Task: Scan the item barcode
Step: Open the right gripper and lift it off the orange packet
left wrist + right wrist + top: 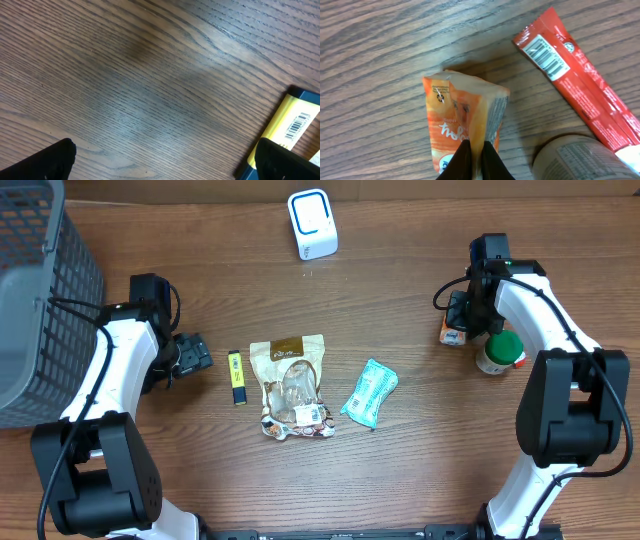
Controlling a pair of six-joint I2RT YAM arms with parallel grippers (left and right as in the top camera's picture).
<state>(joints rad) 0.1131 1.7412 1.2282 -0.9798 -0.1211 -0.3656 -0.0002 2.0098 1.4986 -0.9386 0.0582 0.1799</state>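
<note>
Orange pouch with a crimped top edge and pale lettering sits low centre in the right wrist frame, pinched by the closed right gripper. Overhead, that arm bends in from the right edge. Left gripper gapes wide.

I've got an orange pouch with white lettering between my right gripper's black fingers. Just right of them is a red stick packet with a white barcode. By my left gripper, a yellow box, blue-edged, lies on the brown wood-grain table.
</note>
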